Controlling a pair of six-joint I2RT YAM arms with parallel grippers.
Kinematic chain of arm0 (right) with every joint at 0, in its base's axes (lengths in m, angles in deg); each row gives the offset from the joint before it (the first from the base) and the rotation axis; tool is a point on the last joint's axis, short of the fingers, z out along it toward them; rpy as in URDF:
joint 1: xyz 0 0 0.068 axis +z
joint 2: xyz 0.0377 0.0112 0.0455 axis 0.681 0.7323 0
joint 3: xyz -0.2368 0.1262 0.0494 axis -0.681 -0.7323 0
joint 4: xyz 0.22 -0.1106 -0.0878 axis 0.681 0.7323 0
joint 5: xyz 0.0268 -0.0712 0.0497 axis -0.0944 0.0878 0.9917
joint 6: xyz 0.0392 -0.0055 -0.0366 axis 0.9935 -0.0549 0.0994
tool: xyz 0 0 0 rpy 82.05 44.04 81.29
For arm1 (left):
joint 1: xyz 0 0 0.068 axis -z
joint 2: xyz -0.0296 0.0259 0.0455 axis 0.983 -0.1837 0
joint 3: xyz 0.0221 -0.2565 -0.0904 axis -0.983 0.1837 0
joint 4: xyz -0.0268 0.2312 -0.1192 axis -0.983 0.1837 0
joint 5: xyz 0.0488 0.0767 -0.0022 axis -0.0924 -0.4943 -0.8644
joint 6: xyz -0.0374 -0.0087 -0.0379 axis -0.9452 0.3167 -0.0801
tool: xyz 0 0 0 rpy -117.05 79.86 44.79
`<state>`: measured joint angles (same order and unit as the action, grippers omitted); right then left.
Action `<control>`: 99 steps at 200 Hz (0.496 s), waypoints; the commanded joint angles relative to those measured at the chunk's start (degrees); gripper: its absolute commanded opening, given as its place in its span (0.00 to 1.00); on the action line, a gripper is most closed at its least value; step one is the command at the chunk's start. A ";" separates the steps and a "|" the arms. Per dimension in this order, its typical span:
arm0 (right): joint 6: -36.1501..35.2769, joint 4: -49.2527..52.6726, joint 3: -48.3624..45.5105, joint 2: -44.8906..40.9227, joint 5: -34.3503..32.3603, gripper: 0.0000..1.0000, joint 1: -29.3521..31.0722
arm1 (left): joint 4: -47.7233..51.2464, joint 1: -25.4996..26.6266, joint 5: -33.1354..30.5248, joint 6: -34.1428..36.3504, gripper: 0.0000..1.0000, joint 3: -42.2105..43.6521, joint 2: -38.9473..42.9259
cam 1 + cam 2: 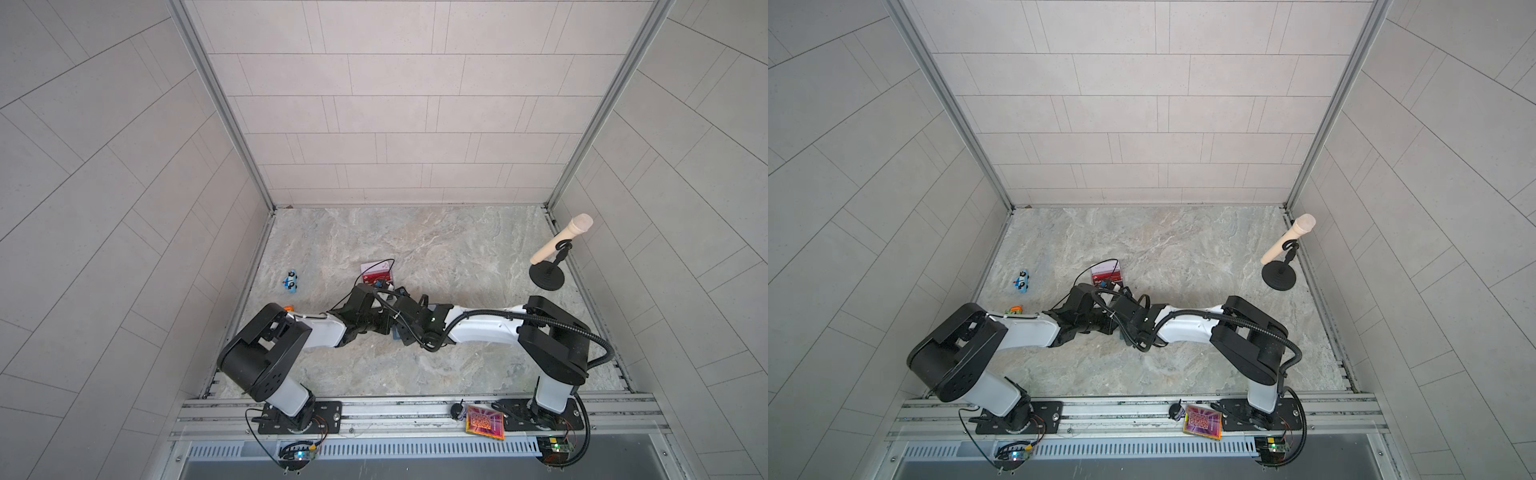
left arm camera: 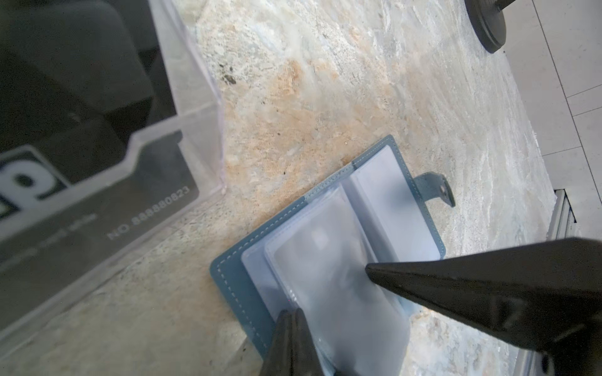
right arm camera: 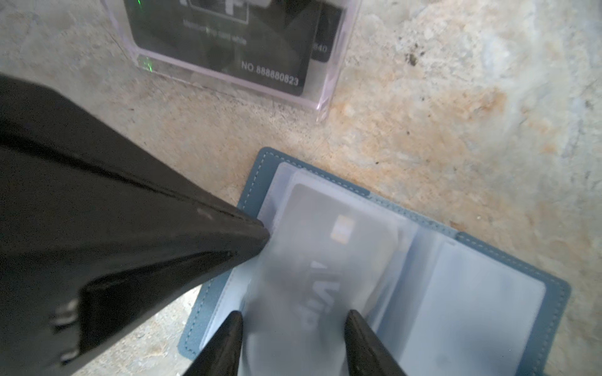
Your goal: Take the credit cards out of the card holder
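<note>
1. Holder [image 3: 260, 161]: lies open and flat on the table [image 3: 439, 114], just beside the clear stand [image 3: 325, 104]. In both top views the two wrists hide most of it.
2. Grey card [image 3: 329, 247]: sits inside the uppermost sleeve [image 3: 384, 234]. Its chip and white lettering show hazily through the plastic.
3. Stand: carries a black card [image 3: 228, 48] and, in a top view, a red card [image 1: 377, 275]. Both are out of the holder.
4. Left gripper [image 2: 290, 317]: jaws pressed together, pinching nothing that shows. The tip bears down on the sleeve stack near the holder's outer edge.
5. Right gripper [image 3: 294, 322]: jaws spread, one finger on each side of the sleeved grey card at its near end. Whether the pads touch the plastic cannot be told.
6. Handling, as judged:
   - The grey card is probably light, stiff and slick.
   - The sleeve is probably soft and floppy, and likely to cling to the card.
   - The holder looks light enough to slide on the stone unless pinned.
7. Where to take hold, as judged:
   - Take the card's edge at the sleeve mouth, with a thin pinch across its two faces.
   - Draw it along the sleeve's length.
   - Which end the mouth faces does not show.
8. Risk: a pinch that catches sleeve and card together would probably lift the whole holder.
</note>
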<state>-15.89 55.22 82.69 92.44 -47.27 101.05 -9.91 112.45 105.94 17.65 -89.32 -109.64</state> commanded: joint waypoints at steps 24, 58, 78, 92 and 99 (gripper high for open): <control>0.55 1.18 -1.06 -0.54 -0.82 0.43 -0.02 | 4.44 0.27 -1.66 1.24 0.00 1.52 -1.80; 0.72 2.73 -1.06 -1.55 -2.96 0.40 -0.72 | 4.87 0.27 -1.74 1.55 0.00 1.43 -1.65; 0.81 3.93 -1.15 -2.54 -4.40 0.39 -1.17 | 4.88 0.27 -1.76 1.68 0.00 1.43 -1.77; 0.94 4.75 -1.23 -3.39 -5.50 0.37 -1.56 | 4.88 0.27 -1.64 1.68 0.00 1.38 -1.89; 0.97 5.11 -1.31 -3.74 -5.89 0.36 -1.83 | 4.88 0.29 -1.56 1.68 0.00 1.30 -1.97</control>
<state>-15.80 56.77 82.34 91.58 -49.48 100.04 -9.89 112.45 105.94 18.24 -89.32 -109.64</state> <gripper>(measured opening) 0.374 0.044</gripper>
